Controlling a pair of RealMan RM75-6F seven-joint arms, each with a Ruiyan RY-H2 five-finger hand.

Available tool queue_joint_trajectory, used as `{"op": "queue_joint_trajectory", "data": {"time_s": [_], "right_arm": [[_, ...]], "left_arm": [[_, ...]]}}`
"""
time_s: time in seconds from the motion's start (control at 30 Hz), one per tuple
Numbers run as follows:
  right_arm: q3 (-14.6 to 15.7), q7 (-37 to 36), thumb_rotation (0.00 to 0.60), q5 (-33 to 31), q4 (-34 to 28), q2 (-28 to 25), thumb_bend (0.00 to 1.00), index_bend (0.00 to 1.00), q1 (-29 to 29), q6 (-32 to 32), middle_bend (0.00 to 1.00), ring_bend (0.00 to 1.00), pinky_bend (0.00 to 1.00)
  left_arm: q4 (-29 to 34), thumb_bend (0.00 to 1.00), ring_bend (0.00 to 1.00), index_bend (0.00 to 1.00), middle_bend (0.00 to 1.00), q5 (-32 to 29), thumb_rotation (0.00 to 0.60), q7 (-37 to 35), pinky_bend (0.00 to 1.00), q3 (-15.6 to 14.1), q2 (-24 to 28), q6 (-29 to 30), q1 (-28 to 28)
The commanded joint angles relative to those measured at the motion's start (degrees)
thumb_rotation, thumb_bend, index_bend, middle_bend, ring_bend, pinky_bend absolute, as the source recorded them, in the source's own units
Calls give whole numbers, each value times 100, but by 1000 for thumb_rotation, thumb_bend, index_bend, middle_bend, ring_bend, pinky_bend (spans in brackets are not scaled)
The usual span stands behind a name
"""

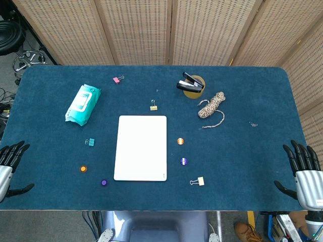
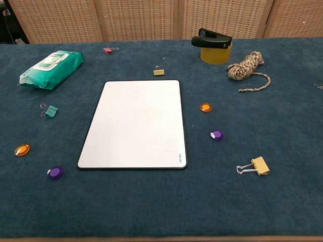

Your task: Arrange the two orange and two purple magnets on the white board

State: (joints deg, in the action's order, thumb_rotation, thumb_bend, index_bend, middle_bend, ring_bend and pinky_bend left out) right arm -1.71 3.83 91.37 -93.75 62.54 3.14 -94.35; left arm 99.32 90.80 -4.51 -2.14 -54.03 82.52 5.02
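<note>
None of the four magnets lay on the white board (image 1: 141, 147), centre frame: left orange magnet (image 1: 84, 169) and left purple magnet (image 1: 104, 182) sat lower left of it, right orange magnet (image 1: 180, 141) and right purple magnet (image 1: 184, 161) just right. Left hand (image 1: 9, 160) and right hand (image 1: 304, 169) rested empty, fingers spread, at the desk (image 1: 242, 166) edges. Judged: task unstarted, all placements remaining.

**Four magnets lying off the board**

The white board (image 2: 133, 123) is lying flat in the middle of the blue surface, bare. One orange magnet (image 2: 205, 107) and one purple magnet (image 2: 216, 134) are sitting just off its right edge. The other orange magnet (image 2: 21, 149) and other purple magnet (image 2: 55, 173) are lying apart to its lower left.
</note>
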Motion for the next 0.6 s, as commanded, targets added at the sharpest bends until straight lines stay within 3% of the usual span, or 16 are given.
{"op": "queue_joint_trajectory", "data": {"time_s": [0.03, 0.17, 0.3, 0.43, 0.6], "right_arm": [[-6, -31, 600, 37, -30, -31, 0, 0, -21, -11, 0, 0, 0], [-5, -34, 600, 53, -60, -59, 0, 0, -55, -14, 0, 0, 0], [-12, -72, 600, 68, -83, -86, 0, 0, -62, 15, 0, 0, 0], [-33, -82, 600, 27, -95, -103, 0, 0, -57, 93, 0, 0, 0], [-55, -113, 600, -52, -63, -120, 0, 0, -53, 195, 0, 0, 0]], "left_arm": [[8, 0, 0, 0, 0, 8, 600, 63, 0, -25, -29, -58, 17], [-25, 0, 0, 18, 0, 76, 600, 191, 0, -41, -107, -95, 48], [-200, 0, 0, 129, 0, 285, 600, 228, 0, -55, -326, -203, 175], [-425, 4, 0, 228, 0, 49, 600, 429, 0, 138, -649, -438, 371], [-561, 60, 0, 338, 0, -451, 600, 574, 0, 333, -926, -1227, 807]]}}
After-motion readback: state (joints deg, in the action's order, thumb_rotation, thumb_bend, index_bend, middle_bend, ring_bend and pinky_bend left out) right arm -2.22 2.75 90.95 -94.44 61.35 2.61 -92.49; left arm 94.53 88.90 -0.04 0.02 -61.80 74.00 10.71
